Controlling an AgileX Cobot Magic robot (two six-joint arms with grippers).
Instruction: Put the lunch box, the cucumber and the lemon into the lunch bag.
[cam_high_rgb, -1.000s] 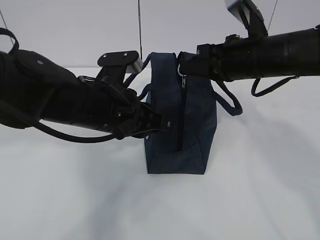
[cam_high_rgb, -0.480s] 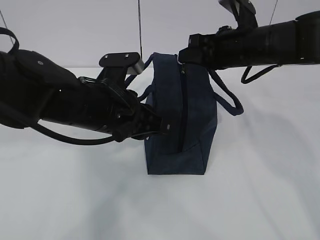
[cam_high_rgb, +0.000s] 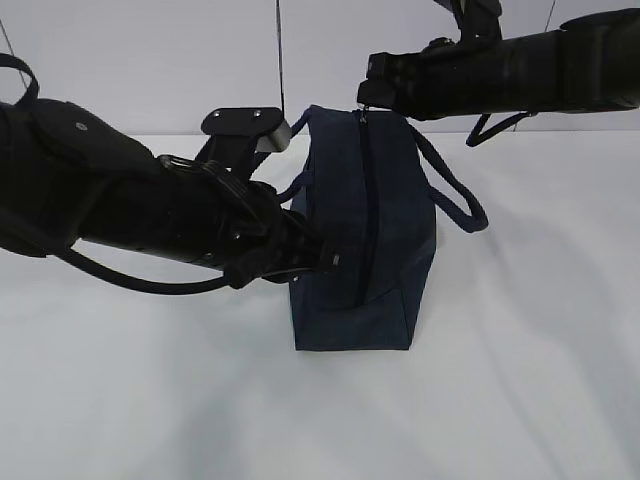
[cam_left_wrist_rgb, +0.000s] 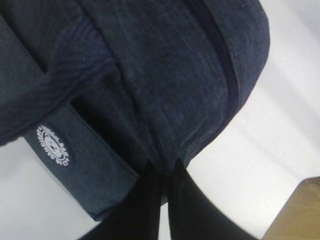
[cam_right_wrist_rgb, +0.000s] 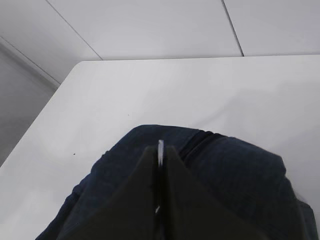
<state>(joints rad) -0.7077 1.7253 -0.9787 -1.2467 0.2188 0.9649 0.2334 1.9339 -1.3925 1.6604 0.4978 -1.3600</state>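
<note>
The navy lunch bag (cam_high_rgb: 390, 250) stands upright on the white table (cam_high_rgb: 500, 380), its zipper line running up the near face to the top. My left gripper (cam_high_rgb: 335, 258) is shut, pinching the bag's fabric low on its left side; in the left wrist view the fingertips (cam_left_wrist_rgb: 150, 176) bite a fold of the lunch bag (cam_left_wrist_rgb: 165, 75) beside the white logo (cam_left_wrist_rgb: 53, 145). My right gripper (cam_high_rgb: 364, 98) is shut on the metal zipper pull (cam_right_wrist_rgb: 160, 147) at the top of the lunch bag (cam_right_wrist_rgb: 240, 170). The lunch box, cucumber and lemon are out of view.
A loop handle (cam_high_rgb: 455, 200) hangs off the bag's right side, another (cam_high_rgb: 290, 185) sits behind my left arm. The table's far left corner (cam_right_wrist_rgb: 80, 65) meets a grey wall. A strip of brown floor (cam_left_wrist_rgb: 300, 215) shows past the table edge.
My right gripper has moved along at the same height with the zipper pull, drawing the zipper closed to the bag's top. The left gripper has kept its pinch in place.
</note>
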